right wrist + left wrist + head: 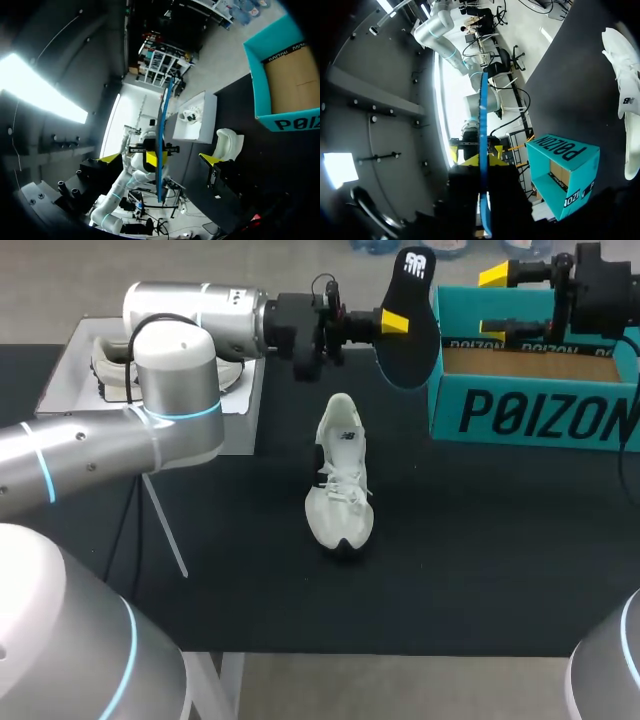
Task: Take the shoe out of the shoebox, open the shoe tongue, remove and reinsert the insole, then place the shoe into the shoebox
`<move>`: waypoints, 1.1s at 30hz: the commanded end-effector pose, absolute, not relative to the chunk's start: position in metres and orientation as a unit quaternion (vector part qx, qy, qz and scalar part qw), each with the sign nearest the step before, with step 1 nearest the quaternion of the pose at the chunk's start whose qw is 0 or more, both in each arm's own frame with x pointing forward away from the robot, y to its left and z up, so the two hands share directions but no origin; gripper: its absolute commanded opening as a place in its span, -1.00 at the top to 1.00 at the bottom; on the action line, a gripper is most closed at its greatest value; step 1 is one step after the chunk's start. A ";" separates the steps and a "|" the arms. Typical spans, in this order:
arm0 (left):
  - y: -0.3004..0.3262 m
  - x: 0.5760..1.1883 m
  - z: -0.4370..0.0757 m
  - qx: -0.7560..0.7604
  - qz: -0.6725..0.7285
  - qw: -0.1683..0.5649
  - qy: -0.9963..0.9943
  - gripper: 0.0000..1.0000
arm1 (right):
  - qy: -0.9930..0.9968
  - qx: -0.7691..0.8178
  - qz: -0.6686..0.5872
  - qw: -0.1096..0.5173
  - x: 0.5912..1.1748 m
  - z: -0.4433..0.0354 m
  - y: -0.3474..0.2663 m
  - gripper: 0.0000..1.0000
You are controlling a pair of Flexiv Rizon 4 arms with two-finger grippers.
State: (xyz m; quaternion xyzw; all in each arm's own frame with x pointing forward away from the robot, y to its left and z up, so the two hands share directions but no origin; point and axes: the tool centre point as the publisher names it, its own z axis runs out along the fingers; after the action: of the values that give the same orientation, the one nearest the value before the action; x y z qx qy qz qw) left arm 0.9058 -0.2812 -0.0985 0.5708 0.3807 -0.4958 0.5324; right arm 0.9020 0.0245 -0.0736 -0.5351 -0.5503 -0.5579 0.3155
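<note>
Above the table, left gripper [395,322] clamps insole [412,340] upright, beside shoebox [530,418]. Right gripper [497,302] over the box, fingers wide. Shoe [340,475] lies mid-table, outside the box.

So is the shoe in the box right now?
No, the shoe lies on the table outside the box, which shows only its bare bottom.

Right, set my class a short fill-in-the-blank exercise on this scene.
The left gripper is shut on the ___.
The white shoe lies ___ the teal shoebox.
On the right gripper, the fingers are ___.
Missing words: insole; outside; open.
</note>
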 end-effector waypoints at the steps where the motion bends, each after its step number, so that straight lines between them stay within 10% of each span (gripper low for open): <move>1: -0.283 0.905 -0.097 0.552 -0.511 0.537 0.381 1.00 | -0.554 -0.531 -0.558 0.315 0.904 -0.074 0.023 -1.00; 7: -0.274 0.916 -0.090 0.338 -0.649 0.506 0.456 1.00 | -0.553 -0.527 -0.554 0.330 0.903 -0.077 0.023 -1.00; 33: -0.271 0.922 -0.072 0.348 -0.655 0.420 0.523 1.00 | -0.580 -0.510 -0.574 0.272 0.920 -0.099 0.020 -1.00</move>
State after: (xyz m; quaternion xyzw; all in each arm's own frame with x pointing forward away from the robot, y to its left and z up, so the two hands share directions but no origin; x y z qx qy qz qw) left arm 0.9193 -0.2693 -0.0829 0.3467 0.5093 -0.6357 0.4650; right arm 0.9192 0.0195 -0.0959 -0.5157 -0.5789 -0.5702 0.2715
